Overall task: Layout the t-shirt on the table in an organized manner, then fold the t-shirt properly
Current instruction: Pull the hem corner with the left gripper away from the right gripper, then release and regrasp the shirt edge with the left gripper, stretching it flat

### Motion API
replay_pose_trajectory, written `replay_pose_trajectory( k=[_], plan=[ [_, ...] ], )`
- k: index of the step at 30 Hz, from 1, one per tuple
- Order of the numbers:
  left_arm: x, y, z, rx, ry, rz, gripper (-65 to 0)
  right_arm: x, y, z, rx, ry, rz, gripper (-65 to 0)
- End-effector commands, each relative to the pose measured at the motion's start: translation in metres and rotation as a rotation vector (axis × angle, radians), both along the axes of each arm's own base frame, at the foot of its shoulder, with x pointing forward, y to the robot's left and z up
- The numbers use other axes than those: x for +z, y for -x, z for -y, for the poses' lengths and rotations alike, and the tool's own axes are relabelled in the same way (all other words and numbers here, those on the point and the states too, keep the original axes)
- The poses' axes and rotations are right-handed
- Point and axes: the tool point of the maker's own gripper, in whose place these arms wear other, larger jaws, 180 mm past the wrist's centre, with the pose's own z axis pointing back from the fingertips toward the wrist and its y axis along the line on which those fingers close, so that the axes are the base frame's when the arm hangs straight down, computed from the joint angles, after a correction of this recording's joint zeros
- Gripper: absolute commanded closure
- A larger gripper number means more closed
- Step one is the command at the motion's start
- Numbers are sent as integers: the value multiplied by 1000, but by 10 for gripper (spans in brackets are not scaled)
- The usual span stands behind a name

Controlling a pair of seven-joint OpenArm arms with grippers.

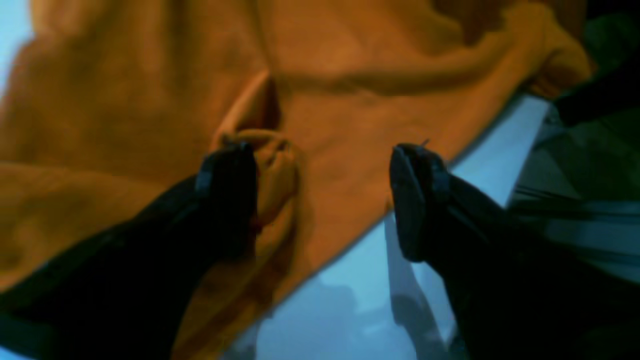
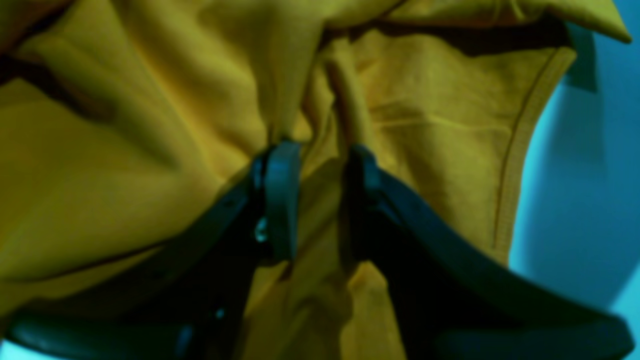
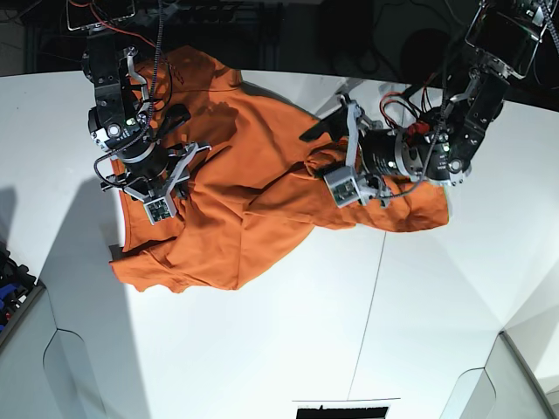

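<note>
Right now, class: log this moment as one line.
shirt: bunched on table | left tool: open | right tool: shut on shirt

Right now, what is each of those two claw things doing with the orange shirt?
Left tool: open, jaws wide apart over the t-shirt, gripping nothing.
Right tool: shut on a bunched fold of the t-shirt.
</note>
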Motion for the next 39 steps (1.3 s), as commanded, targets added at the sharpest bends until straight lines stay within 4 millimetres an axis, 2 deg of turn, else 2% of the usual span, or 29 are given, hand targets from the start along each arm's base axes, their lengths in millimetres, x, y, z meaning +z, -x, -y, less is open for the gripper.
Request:
replay_pose_trajectory(
  k=[1, 7, 9, 11, 16, 20, 24, 27, 30, 32, 39],
  plan=[
    [27, -18, -1, 11, 53, 70, -439, -8, 8, 11, -13, 46, -55, -183],
    [102, -65, -27, 147, 207, 227, -438, -8, 8, 11, -13, 46, -55, -183],
    [116, -76, -38, 184, 223, 263, -438, -8, 8, 11, -13, 47, -55, -183],
    [120, -84, -46, 204, 217, 281, -438, -8, 8, 11, -13, 46, -55, -183],
    [103, -104, -60, 270, 226, 246, -436, -8, 8, 11, -13, 46, -55, -183],
    [72, -123, -78, 364, 229, 142, -435, -8, 8, 11, -13, 46, -55, -183],
    [39, -134, -87, 438, 244, 17, -434, -8, 8, 10, -13, 45, -55, -183],
    [14, -135, -88, 456, 211, -74, -434, -9, 8, 11, -13, 46, -56, -183],
    [-7, -125, -84, 440, 175, -182, -434, -9, 9, 11, -13, 48, -60, -183],
    [-10, -117, -78, 425, 188, -242, -434, -9, 9, 11, -13, 49, -61, -183],
    [-1, -106, -64, 397, 283, -345, -434, -9, 9, 11, -13, 48, -61, -183]
  ],
)
